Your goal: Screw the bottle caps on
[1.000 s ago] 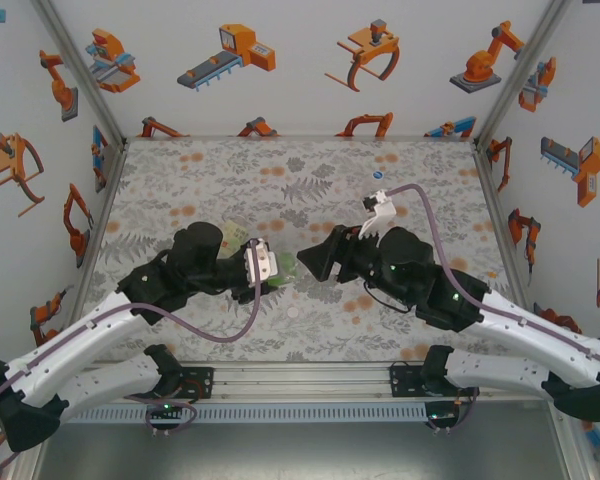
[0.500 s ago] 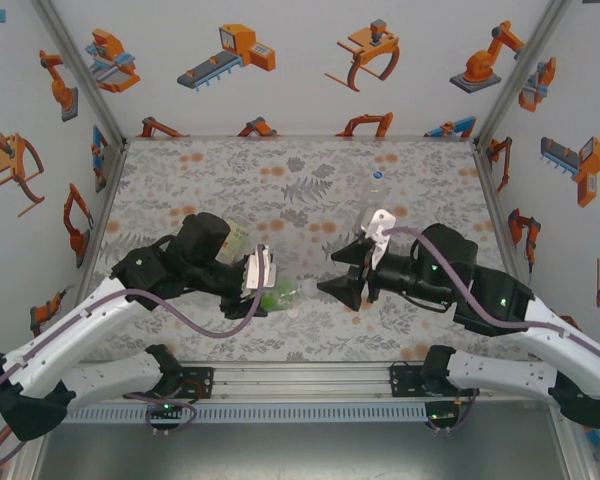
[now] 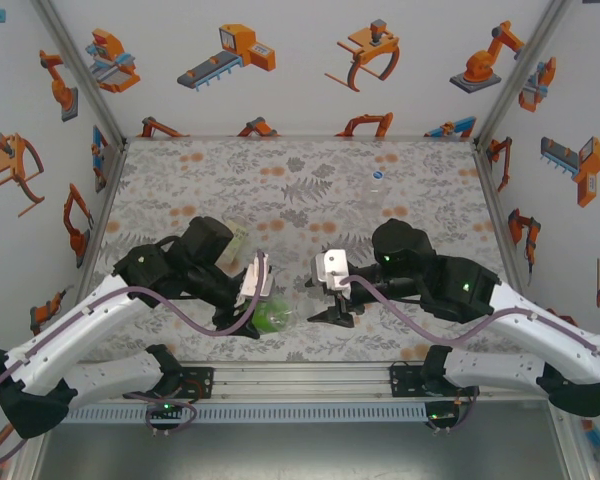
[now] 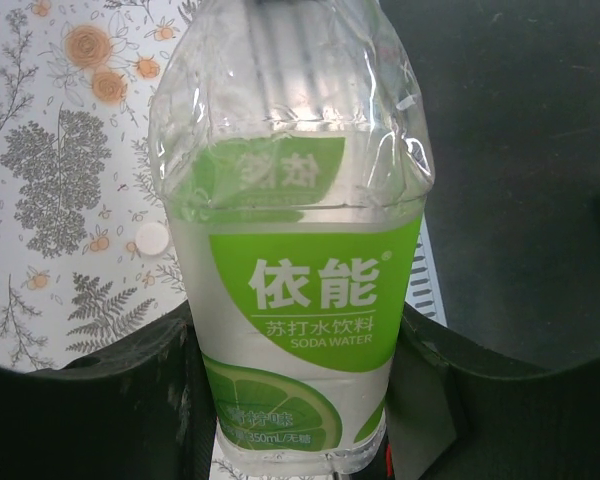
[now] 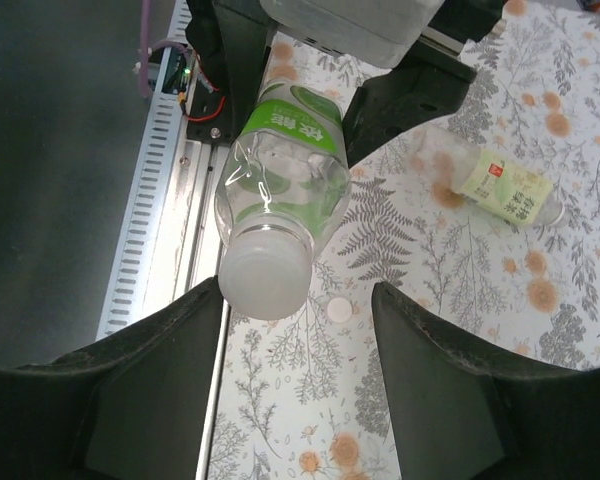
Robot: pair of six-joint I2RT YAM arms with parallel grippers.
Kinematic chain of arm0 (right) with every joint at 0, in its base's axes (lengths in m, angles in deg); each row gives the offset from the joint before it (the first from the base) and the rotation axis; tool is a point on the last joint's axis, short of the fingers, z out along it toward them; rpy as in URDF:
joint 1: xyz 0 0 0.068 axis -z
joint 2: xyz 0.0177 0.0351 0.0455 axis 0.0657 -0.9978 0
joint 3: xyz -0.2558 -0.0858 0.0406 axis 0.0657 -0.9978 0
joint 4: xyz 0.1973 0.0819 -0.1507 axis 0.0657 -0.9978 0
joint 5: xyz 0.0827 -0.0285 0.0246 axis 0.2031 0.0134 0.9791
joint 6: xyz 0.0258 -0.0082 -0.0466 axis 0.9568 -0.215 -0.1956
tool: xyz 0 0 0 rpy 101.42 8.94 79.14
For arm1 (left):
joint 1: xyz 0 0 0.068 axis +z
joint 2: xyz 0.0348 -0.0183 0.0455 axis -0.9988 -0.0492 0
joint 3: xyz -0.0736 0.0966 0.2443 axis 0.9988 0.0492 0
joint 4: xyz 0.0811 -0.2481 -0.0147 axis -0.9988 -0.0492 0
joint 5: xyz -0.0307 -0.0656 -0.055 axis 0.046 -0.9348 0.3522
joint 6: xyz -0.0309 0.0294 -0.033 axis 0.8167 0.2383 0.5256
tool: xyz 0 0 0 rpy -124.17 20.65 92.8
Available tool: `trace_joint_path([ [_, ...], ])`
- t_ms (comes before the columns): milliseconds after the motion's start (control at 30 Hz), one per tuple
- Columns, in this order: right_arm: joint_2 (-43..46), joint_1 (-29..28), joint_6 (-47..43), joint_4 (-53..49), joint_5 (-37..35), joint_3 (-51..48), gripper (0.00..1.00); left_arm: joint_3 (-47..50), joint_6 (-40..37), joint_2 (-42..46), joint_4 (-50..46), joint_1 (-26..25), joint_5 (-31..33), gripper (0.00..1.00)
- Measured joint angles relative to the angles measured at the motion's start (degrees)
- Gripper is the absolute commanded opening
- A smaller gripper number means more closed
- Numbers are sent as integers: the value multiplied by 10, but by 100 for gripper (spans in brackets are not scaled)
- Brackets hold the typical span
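Left gripper [image 4: 295, 385] clamped green-label soda bottle [image 4: 300, 290], white cap [image 5: 265, 275] on its neck; right gripper [image 5: 295, 300] jaws apart around it, tightness unclear. Loose cap [image 5: 338, 311] and yellow-label bottle [image 5: 500, 190] left to do.

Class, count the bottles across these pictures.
3: a green-label bottle in the left gripper, a yellow-label bottle lying on the table, a clear bottle farther back, right side.

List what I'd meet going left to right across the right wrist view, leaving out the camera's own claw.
metal rail → green-label bottle, held up off the table → loose white cap on the table → pale-label bottle lying on its side
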Motion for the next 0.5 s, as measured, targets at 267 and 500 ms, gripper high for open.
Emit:
trace_joint_path([
  [267,0,0,-2,9,22,-1,40,-3,4,-13,2,0,-7,0],
  [500,1,0,-3,9,28,-1,26,-4,5,-17,3,1,-10,0],
])
